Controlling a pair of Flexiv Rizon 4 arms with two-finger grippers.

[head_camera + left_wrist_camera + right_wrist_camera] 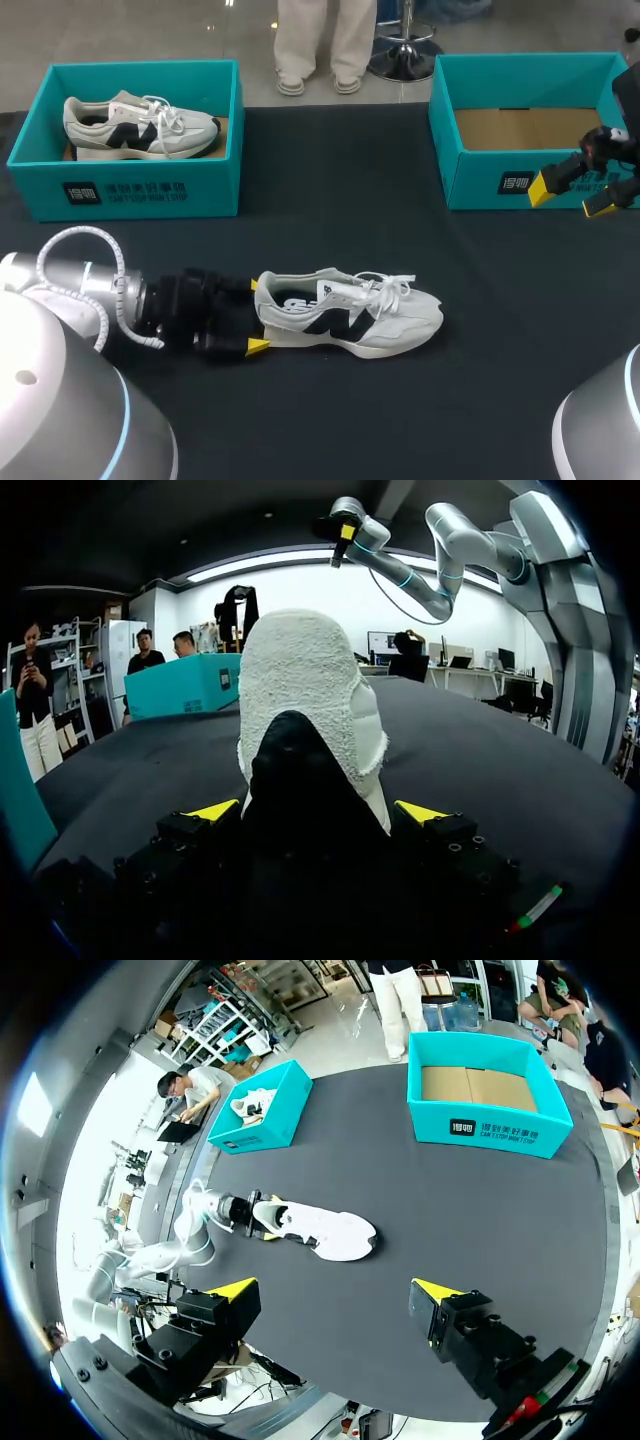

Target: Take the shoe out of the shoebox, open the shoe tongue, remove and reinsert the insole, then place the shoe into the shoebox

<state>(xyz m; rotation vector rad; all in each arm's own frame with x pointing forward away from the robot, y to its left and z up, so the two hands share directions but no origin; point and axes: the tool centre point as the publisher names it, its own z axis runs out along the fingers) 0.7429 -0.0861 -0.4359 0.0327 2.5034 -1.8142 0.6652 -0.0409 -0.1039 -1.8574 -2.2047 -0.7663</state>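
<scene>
Two teal cardboard boxes are standing at the table's (330, 420) far corners: the left box (140, 190) is holding a second shoe (140, 125), the right box (480, 185) is showing only its brown floor. A pale grey suede-and-mesh shoe (350, 315) with a black side mark is lying upright on the black cloth near the middle. The left gripper (257, 315) is open around its heel. The right gripper (568, 198) is hanging over the right box's front wall, fingers spread.

From the left wrist, the left gripper (318, 810) is wide open around the shoe's (305, 700) rounded, fuzzy heel.

From the right wrist, the right gripper (335, 1288) is hanging high above the shoe (320, 1228), holding nothing between its wide-apart fingers.
</scene>
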